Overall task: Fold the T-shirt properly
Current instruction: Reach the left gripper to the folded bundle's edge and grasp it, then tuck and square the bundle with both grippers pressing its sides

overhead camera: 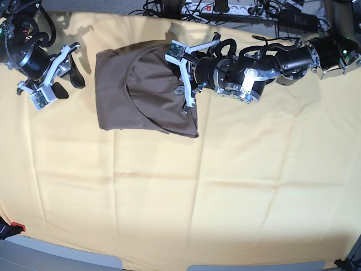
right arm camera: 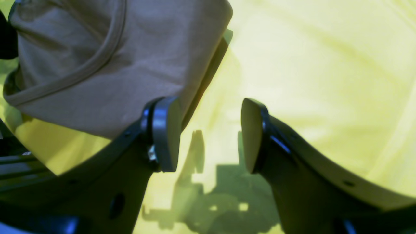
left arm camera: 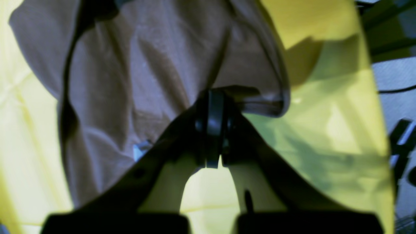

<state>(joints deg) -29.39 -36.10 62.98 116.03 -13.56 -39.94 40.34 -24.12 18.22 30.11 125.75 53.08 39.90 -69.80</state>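
The taupe T-shirt [overhead camera: 141, 93] lies bunched and partly folded on the far left-centre of the table. My left gripper [overhead camera: 185, 84] is at its right edge. In the left wrist view this gripper [left arm camera: 216, 94] is shut on a lifted edge of the T-shirt [left arm camera: 146, 71]; creases run to the fingertips, and a small white label [left arm camera: 141, 151] shows. My right gripper [overhead camera: 56, 76] stands open to the left of the shirt, apart from it. In the right wrist view nothing is between its pads [right arm camera: 165, 133], and the T-shirt [right arm camera: 97, 65] with its curved neckline lies just beyond the left one.
A large pale-yellow cloth [overhead camera: 197, 197] covers the table under everything. Cables and a power strip [overhead camera: 225, 8] run along the far edge. A small red item [overhead camera: 17, 227] sits at the near left corner.
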